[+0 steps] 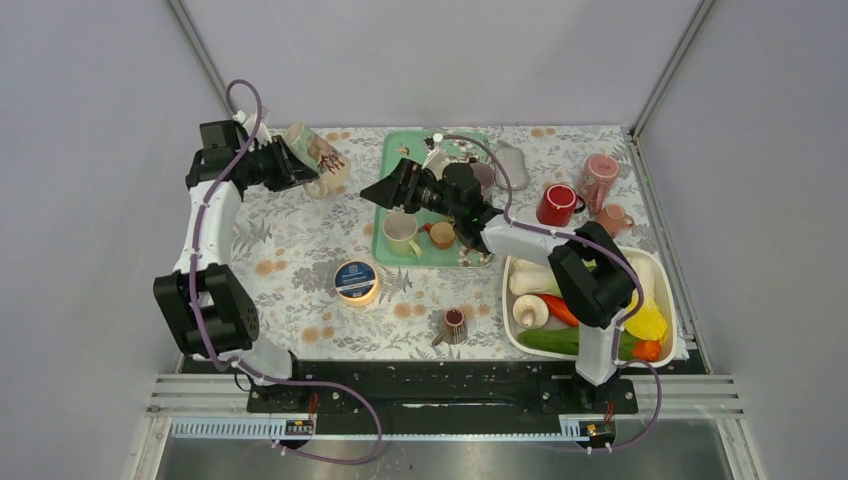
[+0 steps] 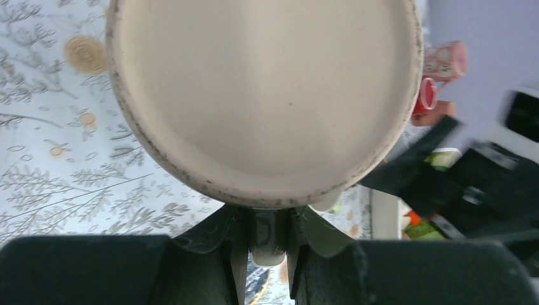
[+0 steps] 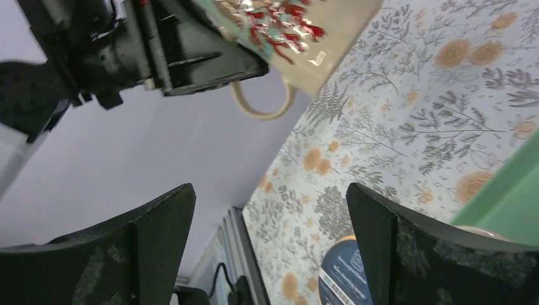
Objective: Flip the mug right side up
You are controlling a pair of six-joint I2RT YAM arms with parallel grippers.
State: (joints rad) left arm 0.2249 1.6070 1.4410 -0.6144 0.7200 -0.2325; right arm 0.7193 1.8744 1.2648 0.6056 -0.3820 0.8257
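A lab test booth: plain grey walls [image 1: 80,150] enclose a cloth-covered table [image 1: 300,250].

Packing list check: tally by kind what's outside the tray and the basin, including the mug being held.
Mugs and cups: 5 (floral mug, red mug, pink cup, salmon cup, brown cup)
Round tin: 1
Grey object, kind unclear: 1
Total: 7

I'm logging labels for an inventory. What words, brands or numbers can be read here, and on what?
Blue top of the round tin: white print, too small to read; blurred in the right wrist view too.
The mug in the left pincer: red and teal picture, no words seen.
Nothing else shows legible text.
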